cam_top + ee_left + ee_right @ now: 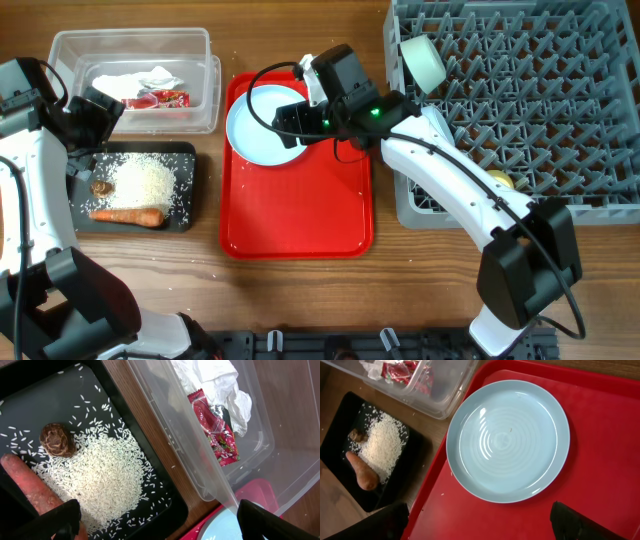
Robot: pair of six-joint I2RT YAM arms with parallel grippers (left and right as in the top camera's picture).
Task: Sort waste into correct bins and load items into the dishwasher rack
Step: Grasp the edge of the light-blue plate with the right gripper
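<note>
The light blue plate (258, 128) lies on the red tray (300, 215), also in the right wrist view (507, 440). My right gripper (292, 118) hovers over the plate's right edge, open and empty (480, 522). The black tray (185, 190) holds rice (145, 180), the carrot (128, 214) and the brown lump (100, 187); they show in the left wrist view: rice (100, 475), carrot (30, 487), lump (57, 440). The clear tub (200, 60) holds white tissue (215, 380) and the red wrapper (217, 430). My left gripper (157, 520) is open above the black tray. The pale green bowl (422, 62) and yellow cup (500, 181) sit in the grey rack (560, 100).
The red tray lies between the black tray and the rack. The tub stands at the back left, just behind the black tray. The light blue bowl is in the grey rack, partly behind my right arm; the spoon is not in view.
</note>
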